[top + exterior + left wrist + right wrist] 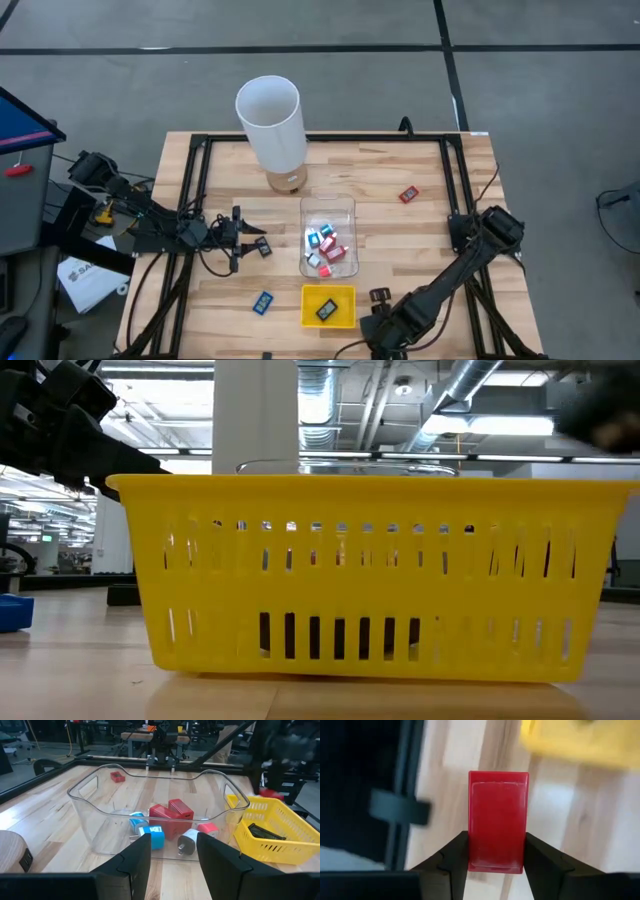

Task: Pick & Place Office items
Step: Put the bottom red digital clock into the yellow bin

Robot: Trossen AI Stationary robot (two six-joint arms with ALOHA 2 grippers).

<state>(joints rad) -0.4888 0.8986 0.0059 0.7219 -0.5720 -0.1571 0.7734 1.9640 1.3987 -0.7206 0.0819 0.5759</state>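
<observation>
My right gripper (pixel 497 840) is near the table's front edge, right of the yellow tray (pixel 345 318), shut on a red office item (pixel 498 820). My left gripper (pixel 172 847) stands open with nothing between its fingers, left of the clear bin (pixel 345 207), facing it. The bin holds several red, blue and white items (pixel 167 822). A black item (pixel 327 311) lies in the yellow tray. A small black item (pixel 263 247) lies just right of the left gripper's fingers. A blue one (pixel 263 302) and a red one (pixel 409 194) lie loose on the table. My right gripper pinches the red item between its two fingers (pixel 452 860), on the two long sides near one end (pixel 476 857). The fingers point steeply down from above. The rest of the item sticks out past the fingertips. Whether it is clear of the table, I cannot tell.
A tall white cylinder (pixel 272 120) stands on a wooden disc at the far middle. Black frame rails (pixel 196 190) run along the table's left, right and far sides. Bare wood lies between the bin and the right rail.
</observation>
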